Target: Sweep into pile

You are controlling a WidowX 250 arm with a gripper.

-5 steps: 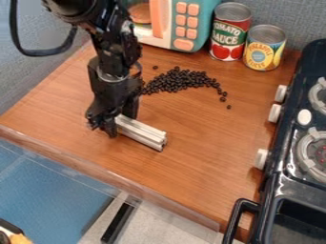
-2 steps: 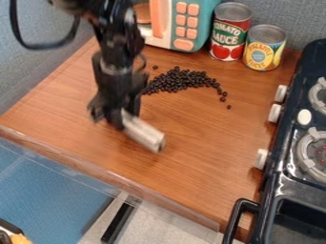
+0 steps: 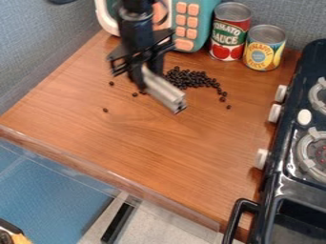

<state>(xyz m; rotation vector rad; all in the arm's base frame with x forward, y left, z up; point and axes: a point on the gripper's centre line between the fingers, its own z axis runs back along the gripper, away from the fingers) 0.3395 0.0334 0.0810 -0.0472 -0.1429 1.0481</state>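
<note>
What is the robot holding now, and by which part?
The gripper holds a silvery metal bar by its upper-left end; the other end sticks out toward the lower right.

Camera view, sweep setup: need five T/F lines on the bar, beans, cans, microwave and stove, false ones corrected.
1. The gripper holds the silver bar. True.
2. Some dark beans lie apart from the main heap. True.
3. The silver bar rests on the stove. False: it is in the gripper, and the stove is off to the view's right.
4. The red can and the yellow can both stand upright. True.
5. The yellow can stands between the red can and the toy microwave. False: the red can is between the yellow can and the toy microwave.
</note>
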